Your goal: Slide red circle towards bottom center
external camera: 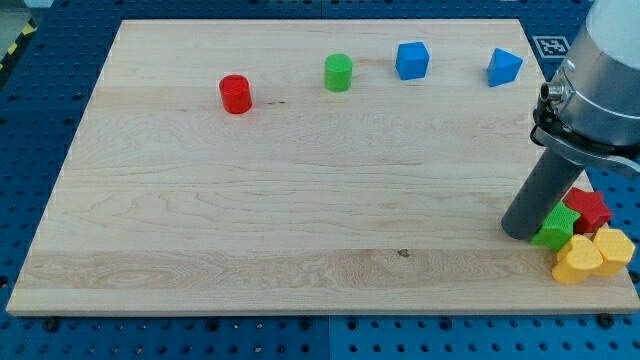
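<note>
The red circle (235, 94) stands on the wooden board (300, 200) near the view's top left. My tip (520, 232) rests on the board at the view's lower right, far from the red circle. It is right beside the left edge of a green block (555, 228); contact cannot be told.
A green circle (338, 72), a blue cube (411, 60) and a blue triangular block (504, 67) line the view's top. A red star-like block (588, 208) and two yellow blocks (577, 260) (613, 248) cluster with the green block at the lower right corner.
</note>
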